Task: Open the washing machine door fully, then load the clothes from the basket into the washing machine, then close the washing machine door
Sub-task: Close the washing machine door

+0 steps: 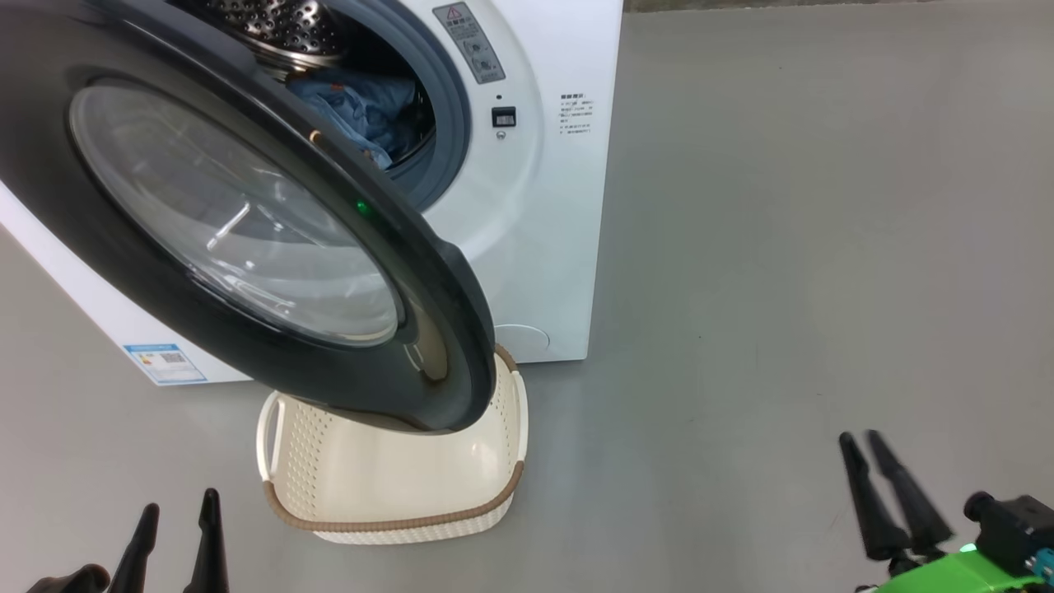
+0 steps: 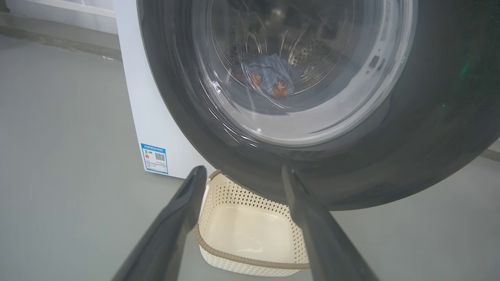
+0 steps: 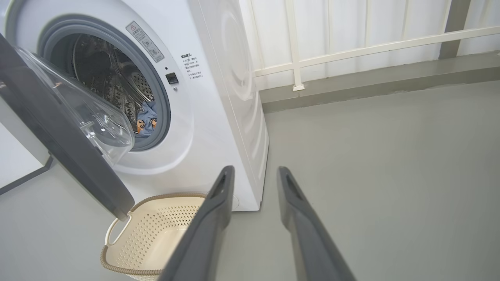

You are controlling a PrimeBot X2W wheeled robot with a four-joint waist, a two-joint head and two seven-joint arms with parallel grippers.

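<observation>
A white washing machine (image 1: 527, 206) stands with the washing machine door (image 1: 247, 214) swung open. The clothes (image 1: 362, 107) lie inside its drum, and the basket (image 1: 395, 523) before it sits empty. The left end effector (image 1: 177, 511) and right end effector (image 1: 860, 436) hover in front, fingers apart, holding nothing. Only closing the door seems left.

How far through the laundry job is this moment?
Done: the washing machine door stands open, the clothes lie inside the washing machine, and the basket is empty. In hand: nothing; the left gripper and right gripper hang open, low, clear of the door. Left: swinging the door shut.
</observation>
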